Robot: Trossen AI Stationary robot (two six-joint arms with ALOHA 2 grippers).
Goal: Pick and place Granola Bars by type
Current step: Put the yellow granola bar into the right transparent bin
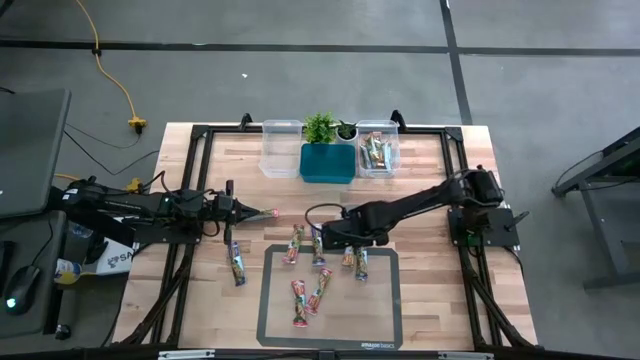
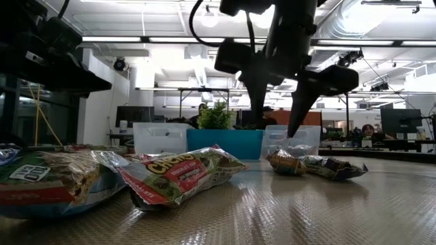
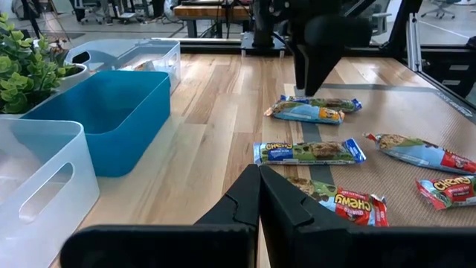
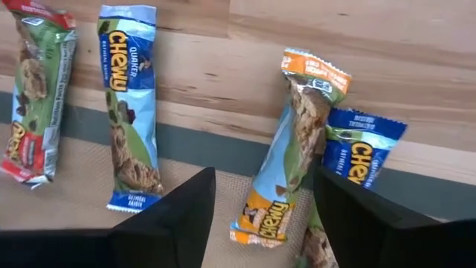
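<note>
The right gripper (image 1: 349, 243) hangs at centre frame in the high view, fingers partly open and grasping nothing, straddling an orange-wrapped granola bar (image 4: 286, 175) on the mat's (image 1: 385, 300) upper edge. A blue-wrapped bar (image 4: 128, 104) lies left of it; other bars are scattered lower on the mat. The left gripper (image 1: 262, 213), clenched empty, waits at left. The clear bin (image 1: 377, 150) at upper right seems to hold bars.
</note>
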